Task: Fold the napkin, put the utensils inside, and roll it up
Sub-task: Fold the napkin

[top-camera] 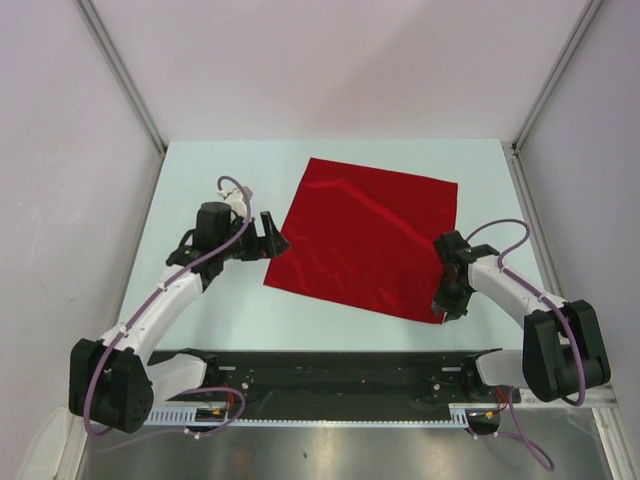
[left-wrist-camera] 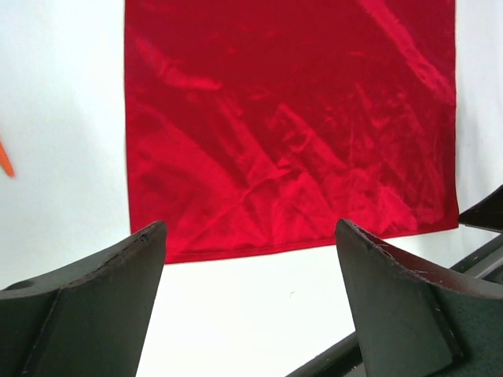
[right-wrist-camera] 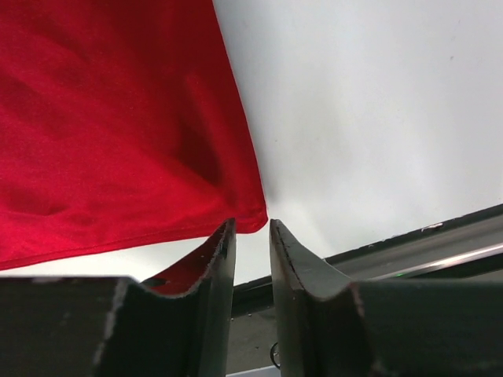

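The worktop (top-camera: 220, 180) is pale blue-white and stands in a booth of plain grey panels (top-camera: 60, 150) joined by metal corner posts. A black rail (top-camera: 330, 370) runs along its near edge. One napkin (top-camera: 365, 240), bright red, lies flat and unfolded on the worktop, slightly skewed and softly creased. Two arms flank it. The left pincer (top-camera: 272, 238) sits just beside the napkin's left edge, jaws spread wide and empty. The right pincer (top-camera: 447, 305) is at the napkin's near right corner, its jaws parted by only a narrow gap with no cloth between them. Of the utensils, a single orange sliver (left-wrist-camera: 5, 159) shows at the margin of the left wrist view, apart from the napkin.
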